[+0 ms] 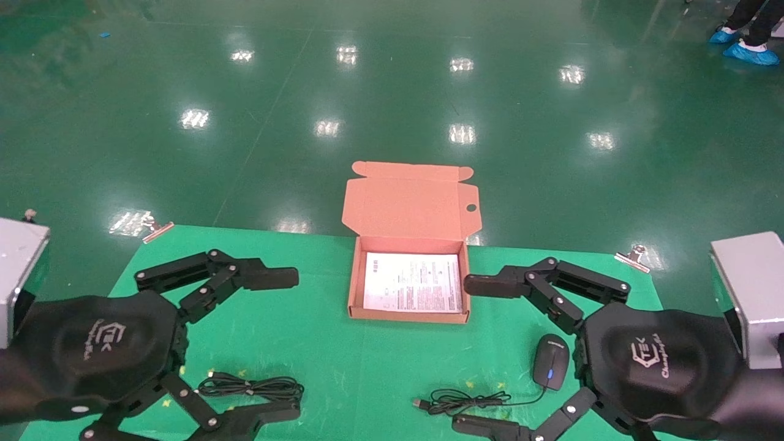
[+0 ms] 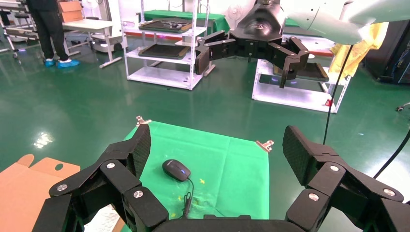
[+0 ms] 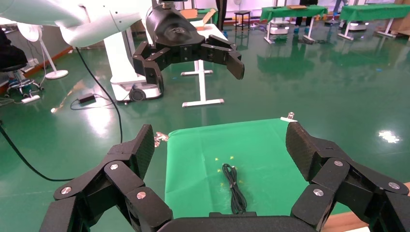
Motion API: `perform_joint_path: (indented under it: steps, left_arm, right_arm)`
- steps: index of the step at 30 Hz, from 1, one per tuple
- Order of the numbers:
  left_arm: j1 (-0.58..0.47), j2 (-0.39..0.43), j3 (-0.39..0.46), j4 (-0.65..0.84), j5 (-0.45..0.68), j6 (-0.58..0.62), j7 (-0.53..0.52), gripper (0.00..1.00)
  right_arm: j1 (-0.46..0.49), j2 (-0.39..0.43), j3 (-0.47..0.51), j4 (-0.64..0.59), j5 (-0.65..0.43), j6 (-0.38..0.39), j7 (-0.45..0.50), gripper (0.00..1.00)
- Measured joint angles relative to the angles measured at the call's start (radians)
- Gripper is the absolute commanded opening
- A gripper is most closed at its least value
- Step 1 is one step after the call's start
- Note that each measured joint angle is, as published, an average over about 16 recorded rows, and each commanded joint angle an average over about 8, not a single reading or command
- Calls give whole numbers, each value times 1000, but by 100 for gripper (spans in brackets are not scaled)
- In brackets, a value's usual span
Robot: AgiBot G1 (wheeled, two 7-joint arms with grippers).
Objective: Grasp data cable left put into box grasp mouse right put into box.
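Note:
The brown box [image 1: 409, 317] lies open at the middle back of the green cloth, lid [image 1: 410, 202] folded away, a white printed sheet inside. A coiled black data cable [image 1: 251, 387] lies near the front left, between the spread fingers of my open left gripper [image 1: 278, 346], which hovers above it. At front right sits the black mouse [image 1: 550, 361], its thin cord trailing left, under my open right gripper [image 1: 474, 355]. The left wrist view looks across my open left gripper [image 2: 217, 145] to the mouse [image 2: 176, 169]. The right wrist view shows the cable [image 3: 233, 188] beyond my open right gripper [image 3: 220, 145].
The green cloth [image 1: 318, 343] is clipped to the table at its back corners [image 1: 156, 229] [image 1: 634, 257]. The grey blocks [image 1: 18, 269] [image 1: 750, 294] at both sides are parts of my arms. Beyond the table is shiny green floor; metal racks [image 2: 164, 43] and a person [image 2: 48, 29] stand far off.

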State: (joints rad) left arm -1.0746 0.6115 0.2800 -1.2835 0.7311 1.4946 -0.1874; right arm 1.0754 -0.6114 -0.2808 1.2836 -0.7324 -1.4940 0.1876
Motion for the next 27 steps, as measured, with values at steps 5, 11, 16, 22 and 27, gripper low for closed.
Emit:
perform_joint_path:
  steps: [5, 11, 16, 22, 27]
  left_arm:
    - [0, 0, 0, 0, 0, 0, 0, 100]
    - [-8, 0, 7, 4, 12, 6, -1, 100]
    - [-39, -2, 30, 13, 61, 24, -4, 100]
    - [-113, 3, 91, 28, 175, 54, -6, 100]
    - [-204, 22, 170, 47, 308, 75, -4, 100]
  right_arm:
    - [0, 0, 0, -1, 0, 0, 0, 100]
    - [9, -2, -2, 0, -13, 0, -9, 100]
    - [44, -7, -18, 9, -68, -10, -35, 100]
    - [125, -24, -65, 30, -197, -34, -103, 100]
    - [208, -49, -132, 48, -336, -55, -192, 100]
